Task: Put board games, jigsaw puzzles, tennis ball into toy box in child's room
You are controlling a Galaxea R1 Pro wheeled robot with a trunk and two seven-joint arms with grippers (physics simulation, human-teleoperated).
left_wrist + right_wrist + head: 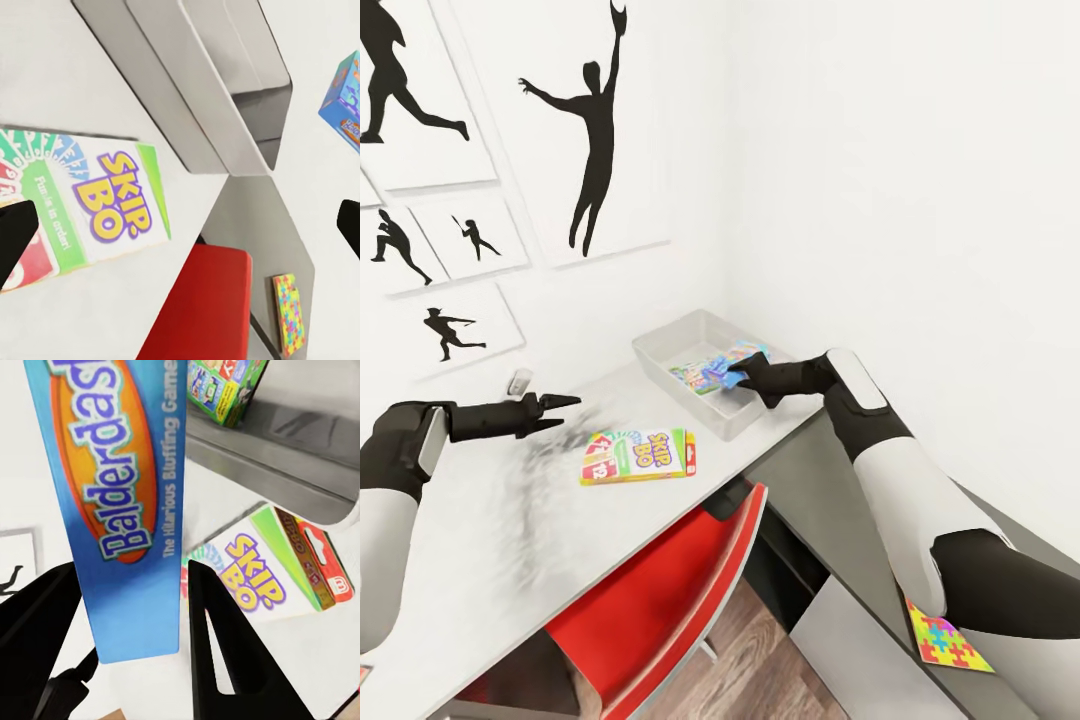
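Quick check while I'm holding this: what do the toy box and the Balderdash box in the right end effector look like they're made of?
The toy box looks like pale grey, slightly translucent plastic: thin smooth walls, soft sheen, rounded rim. The Balderdash box, held in the right end effector, looks like printed cardboard with a glossy finish: crisp edges, flat faces, full-colour lettering. Both are simulator renders, so this is appearance only.

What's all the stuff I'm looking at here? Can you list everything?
Toy box: one, pale grey, on the table near the wall.
Game box in the toy box: one, multicolour.
Balderdash box: one, blue, held over the toy box.
Skip-Bo box: one, green and white, on the table.
Jigsaw puzzle: one, multicolour, on the desk's dark section.
Chair: one, red, under the table.
Silhouette pictures: several, black on white, on the wall.
Left gripper: fingers open, empty.
Right gripper: fingers shut on the Balderdash box.
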